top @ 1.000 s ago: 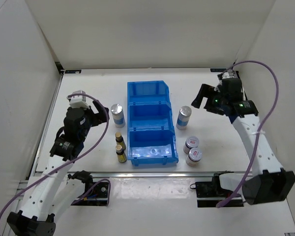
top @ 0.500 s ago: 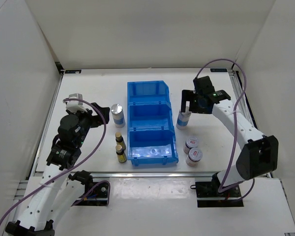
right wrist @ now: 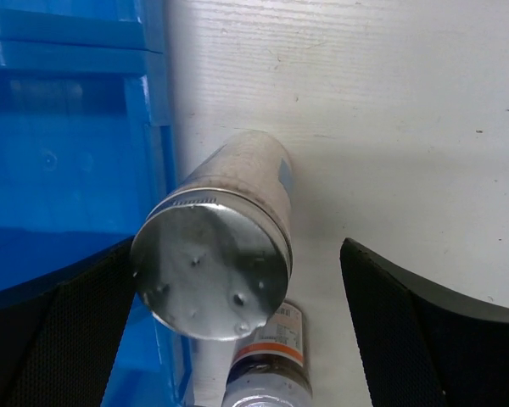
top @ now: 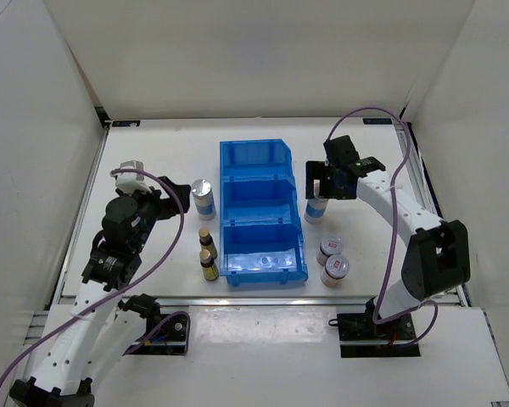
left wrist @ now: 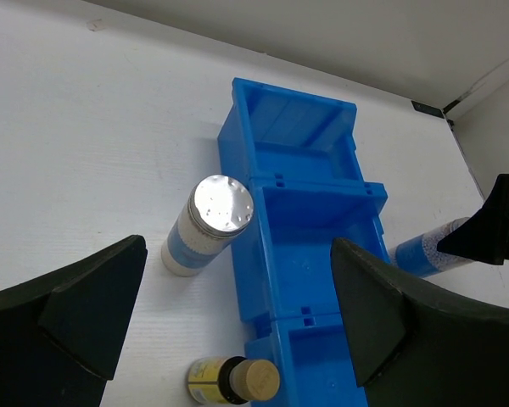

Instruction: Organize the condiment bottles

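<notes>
White panels wall in a white table on three sides, and both arms reach out over it from the near edge.

The right end effector is spread wide and lowered around a silver-topped white-and-blue cylindrical bottle. One dark finger stands on each side of it. In the right wrist view there is a clear gap of bare table between the bottle and the finger on the right. The other finger sits close by the metal lid, and I cannot tell if it touches. This bottle stands upright on the table, just beside the right outer wall of a blue three-compartment plastic bin, level with the middle compartment.

Nearer the arm bases on that side, two short white jars with reddish labels stand close together beside the bin's near right corner.

The left end effector is also spread wide with nothing between its fingers. It hovers above the table to the left of the bin and points toward it. Ahead of it stands the second silver-topped white-and-blue cylinder, upright and just beside the bin's left wall at the middle compartment.

Two tiny dark amber bottles with gold caps stand one behind the other along the bin's left wall, by the near compartment. The left wrist view shows only one of them, at its lower edge.

All six bottles are on the table outside the bin.
</notes>
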Available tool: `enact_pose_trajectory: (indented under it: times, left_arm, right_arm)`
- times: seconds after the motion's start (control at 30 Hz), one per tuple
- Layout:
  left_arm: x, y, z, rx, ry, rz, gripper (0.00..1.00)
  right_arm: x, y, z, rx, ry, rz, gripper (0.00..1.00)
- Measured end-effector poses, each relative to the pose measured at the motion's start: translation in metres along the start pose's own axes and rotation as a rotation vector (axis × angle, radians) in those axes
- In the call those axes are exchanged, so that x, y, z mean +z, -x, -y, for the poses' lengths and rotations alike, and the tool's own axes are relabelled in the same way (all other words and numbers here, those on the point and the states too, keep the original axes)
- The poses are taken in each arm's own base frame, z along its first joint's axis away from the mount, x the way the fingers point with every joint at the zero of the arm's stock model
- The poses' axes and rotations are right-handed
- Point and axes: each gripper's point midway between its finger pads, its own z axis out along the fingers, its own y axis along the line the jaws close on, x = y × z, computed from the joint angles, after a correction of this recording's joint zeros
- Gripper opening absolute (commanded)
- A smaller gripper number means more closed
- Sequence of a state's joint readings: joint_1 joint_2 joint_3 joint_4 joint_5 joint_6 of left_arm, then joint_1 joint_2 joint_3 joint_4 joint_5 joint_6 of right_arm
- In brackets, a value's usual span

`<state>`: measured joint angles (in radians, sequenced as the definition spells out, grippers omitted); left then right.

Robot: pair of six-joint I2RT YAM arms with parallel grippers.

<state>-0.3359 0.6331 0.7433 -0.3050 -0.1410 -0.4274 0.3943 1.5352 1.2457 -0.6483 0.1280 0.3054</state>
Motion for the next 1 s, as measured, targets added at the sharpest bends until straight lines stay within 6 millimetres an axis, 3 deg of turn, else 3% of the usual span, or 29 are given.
enact_pose_trajectory:
  times: [0.1,0.23,0.3,0.33,0.37,0.57,0.8,1.0]
  left_arm:
    - [0.002,-0.002,-0.001,0.001,0.004,-0.009,1.0]
    - [0.006,-0.006,-0.002,0.003,0.01,-0.022,1.0]
    - [0.007,-0.006,-0.002,0.003,0.011,-0.025,1.0]
    - [0.008,-0.006,-0.002,0.003,0.011,-0.024,1.0]
    - [0.009,-0.006,-0.001,0.003,0.011,-0.023,1.0]
    - [0.009,-0.005,0.0,-0.001,0.007,-0.015,1.0]
    - [0.011,-0.008,-0.002,-0.006,0.008,-0.018,1.0]
    - [0.012,-0.009,-0.002,-0.017,0.009,-0.017,1.0]
  right_arm:
    - [0.008,-0.004,0.001,-0.005,-0.009,-0.024,0.86]
    - [0.011,-0.006,0.002,-0.01,-0.016,-0.032,0.53]
    - [0.011,-0.005,0.004,-0.013,-0.03,-0.025,0.42]
    - [0.011,-0.004,0.005,-0.015,-0.037,-0.024,0.42]
    - [0.011,-0.004,0.007,-0.018,-0.048,-0.022,0.33]
    - [-0.008,0.004,0.017,-0.029,-0.1,0.029,0.02]
    - [-0.057,0.031,0.016,-0.025,-0.103,0.173,0.0]
    - [-0.102,0.032,-0.02,-0.116,0.011,0.279,0.0]
